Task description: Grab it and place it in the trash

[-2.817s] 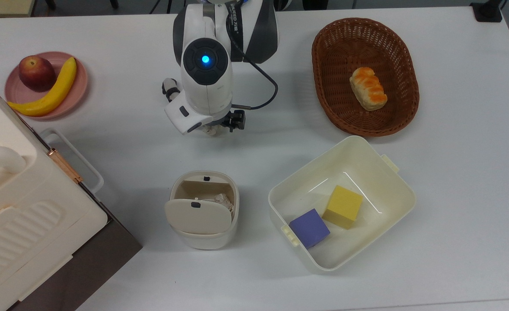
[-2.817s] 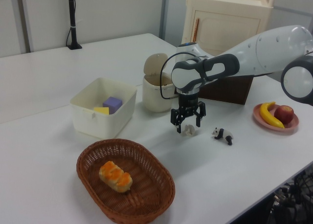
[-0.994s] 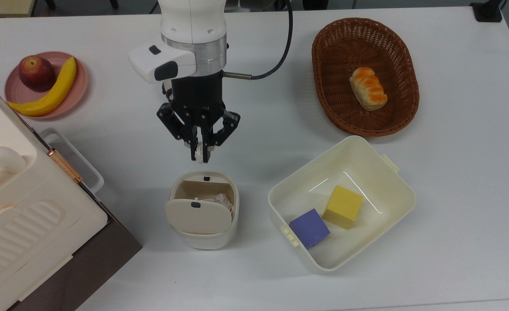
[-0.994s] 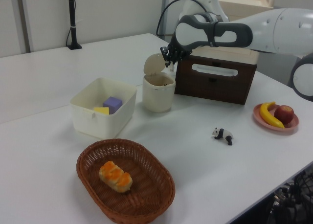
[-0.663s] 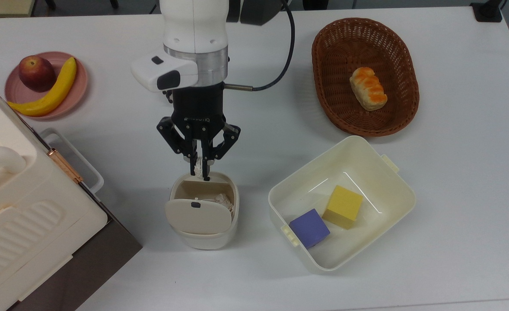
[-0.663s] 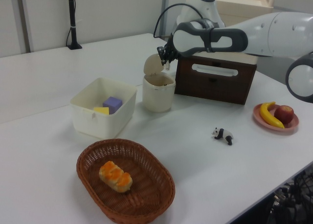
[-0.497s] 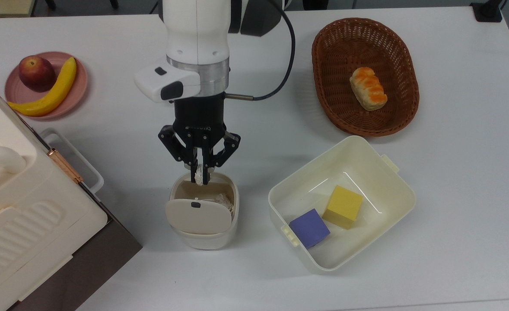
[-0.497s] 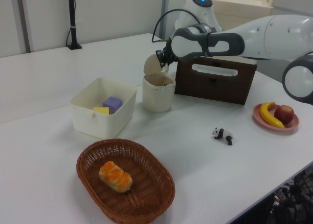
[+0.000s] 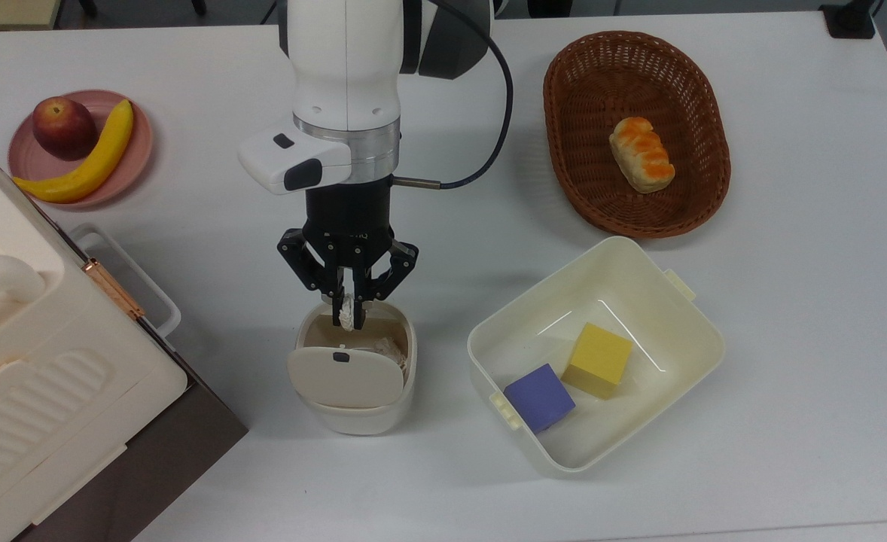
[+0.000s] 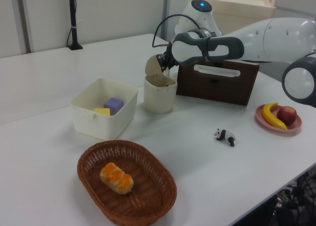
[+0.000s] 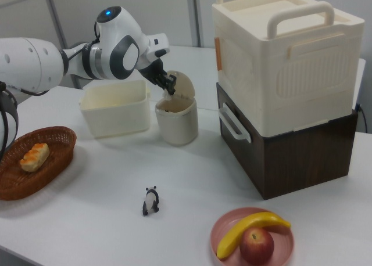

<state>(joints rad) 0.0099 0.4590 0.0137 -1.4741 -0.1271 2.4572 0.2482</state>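
The crumpled white paper wad (image 9: 347, 312) is between my fingertips. My gripper (image 9: 348, 321) is starting to open and hangs just over the back rim of the small cream trash bin (image 9: 411, 360), above its opening. The bin's flap lid (image 9: 345, 376) stands tilted open, and another crumpled wad (image 9: 391, 348) lies inside. In the left view my gripper (image 10: 162, 63) is right above the bin (image 10: 159, 96) beside its raised lid. In the right view the gripper (image 11: 168, 89) points down at the bin (image 11: 176, 125).
A cream tub (image 9: 669, 295) to the top view's right of the bin holds a yellow block and a purple block. A wicker basket (image 9: 564, 135) holds bread. A pink plate (image 9: 136, 162) carries fruit. A toy panda (image 10: 224, 135) lies on the table. A large cream box (image 9: 37, 376) sits at the top view's left.
My gripper shut on the wad on the table, rose with it, and carried it toward the top view's bottom until it hung over the bin's opening.
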